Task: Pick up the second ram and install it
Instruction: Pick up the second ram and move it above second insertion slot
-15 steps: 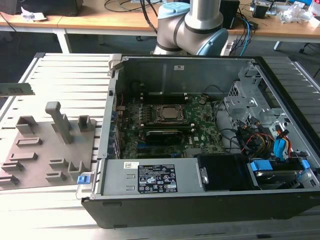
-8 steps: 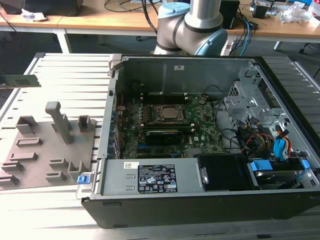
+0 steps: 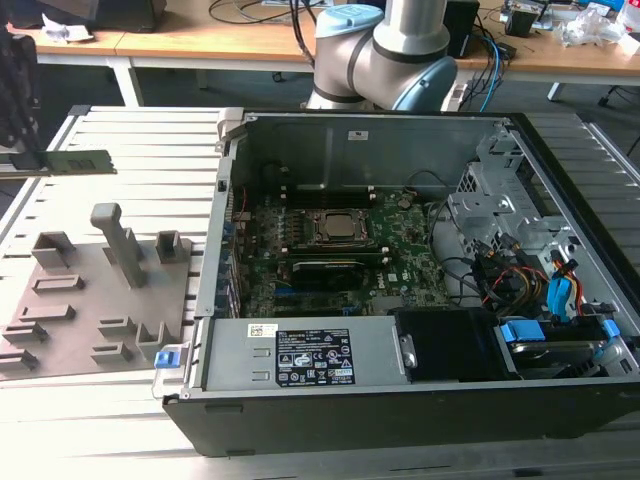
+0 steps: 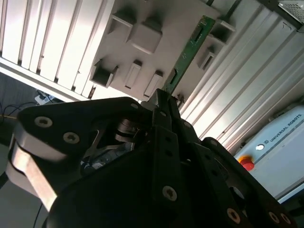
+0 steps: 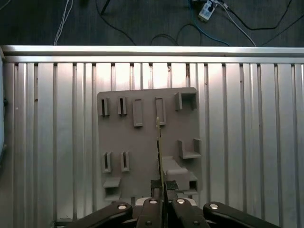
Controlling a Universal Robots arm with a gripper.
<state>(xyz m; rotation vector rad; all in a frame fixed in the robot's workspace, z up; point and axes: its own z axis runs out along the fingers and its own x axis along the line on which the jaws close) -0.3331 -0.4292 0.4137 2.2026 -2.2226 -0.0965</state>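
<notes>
Gripper [image 4: 164, 99] pinched onto the middle of the second ram [image 4: 189, 52], aloft over the fixture plate [image 5: 142, 156] near the table [image 5: 247, 142] edge; long axis level, crosswise to the fingers, computer case [image 3: 330, 150] well apart.

Exterior view, lower middle of frame: a black label [image 3: 312, 358] with white print and small marks is sitting on the grey metal cover [image 3: 375, 350]. The print is too small to make out. A white label [image 3: 262, 330] is sitting just beside it, toward the frame's left, also unreadable.

Upper middle: a white sticker [image 3: 357, 136] is sitting on the case's back wall [image 3: 300, 150], illegible.

Second wrist view: dark lettering [image 4: 286, 128] is running along a pale box [image 4: 285, 156], near a red button [image 4: 246, 163].
</notes>
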